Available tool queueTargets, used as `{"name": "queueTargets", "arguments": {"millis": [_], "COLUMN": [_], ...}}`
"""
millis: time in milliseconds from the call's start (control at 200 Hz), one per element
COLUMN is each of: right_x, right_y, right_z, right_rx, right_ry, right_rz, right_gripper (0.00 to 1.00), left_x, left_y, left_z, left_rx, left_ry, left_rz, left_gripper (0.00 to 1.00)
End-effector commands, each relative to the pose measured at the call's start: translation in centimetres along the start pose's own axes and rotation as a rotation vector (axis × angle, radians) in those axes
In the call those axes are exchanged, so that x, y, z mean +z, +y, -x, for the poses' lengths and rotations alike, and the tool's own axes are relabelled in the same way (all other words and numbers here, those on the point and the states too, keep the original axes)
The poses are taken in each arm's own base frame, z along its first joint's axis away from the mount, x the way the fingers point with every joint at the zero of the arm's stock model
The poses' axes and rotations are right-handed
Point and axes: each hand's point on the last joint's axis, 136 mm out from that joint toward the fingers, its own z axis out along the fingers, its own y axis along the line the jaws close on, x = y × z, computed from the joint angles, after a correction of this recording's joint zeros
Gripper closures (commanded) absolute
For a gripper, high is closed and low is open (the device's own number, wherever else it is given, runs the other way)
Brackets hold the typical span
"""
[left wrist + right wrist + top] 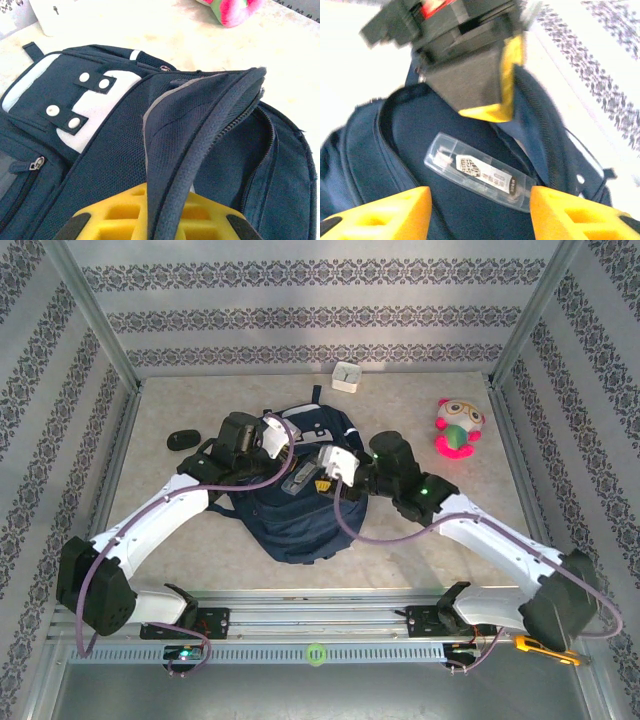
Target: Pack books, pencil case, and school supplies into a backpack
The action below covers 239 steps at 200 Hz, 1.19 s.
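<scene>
Now, the navy backpack [290, 530] is seen lying flat in the middle of the counter [420, 570]. Its zip flap [200, 115] is held up by the left tool [165, 212], whose yellow fingers are pressed together on the hem. The fabric is judged soft and limp, and the flap would likely drop shut if let go. The stiffer zipper edge is therefore the place to be pinched, as it is.

Inside the opened mouth a clear plastic case [477, 172] with a label is lying. The right tool [479, 197] is poised over it, fingers spread, nothing gripped. That case is judged light, rigid and slick. It would best be taken gently across its narrow width near the middle, lest it be squirted out.

The pale box [347, 377] is seen at the far edge of the counter, near the backpack's top end. It is judged boxy and light, best taken across its short sides.
</scene>
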Motion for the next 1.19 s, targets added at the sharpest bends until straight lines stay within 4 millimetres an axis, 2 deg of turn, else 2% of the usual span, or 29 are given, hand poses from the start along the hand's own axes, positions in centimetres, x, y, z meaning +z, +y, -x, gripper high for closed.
{"name": "queueTargets", "arguments": {"millis": [0,85,170,290,385,475,590,700,864,1189], "right_x": [0.3,0.7,1.4,2.9,4.4,5.5,6.2,6.8,7.7,10.8], "right_y": [0.1,-0.5,-0.2,0.2,0.3,0.4,0.5,0.8,0.8,0.1], "right_z": [-0.5,-1.5,-1.7,-1.3,-1.5,-2.2,-4.2,-5.3,-6.1,-5.0], "right_rx": [0.551,0.872,1.130,1.342,1.463,1.531,1.620,1.666,1.706,1.733], "right_ry": [-0.017,-0.017,-0.041,-0.087,-0.085,-0.063,-0.002,0.006,-0.002,-0.054], "right_rz": [-0.063,-0.157,-0.148,-0.143,-0.149,-0.196,-0.292,-0.323,-0.337,-0.294], "right_gripper": [0.48,0.51,0.53,0.53,0.48,0.44,0.39,0.40,0.48,0.69], "left_x": [-2.6,-2.7,-2.7,-2.6,-2.6,-2.4,-2.4,-2.5,-2.6,-2.6], "left_y": [-0.1,-0.1,-0.2,-0.5,-0.5,-0.6,-0.7,-0.8,-1.0,-1.7], "left_z": [4.6,5.0,5.3,5.7,6.0,6.1,6.2,6.5,6.7,7.0], "left_rx": [-0.014,-0.023,-0.028,-0.031,-0.032,-0.034,-0.032,-0.021,-0.012,-0.021], "left_ry": [-0.182,-0.186,-0.193,-0.205,-0.213,-0.219,-0.226,-0.233,-0.239,-0.265], "left_rz": [0.001,0.002,-0.008,-0.025,-0.031,-0.038,-0.045,-0.050,-0.061,-0.106], "left_gripper": [1.00,1.00,1.00,1.00,1.00,1.00,1.00,1.00,1.00,1.00]}}
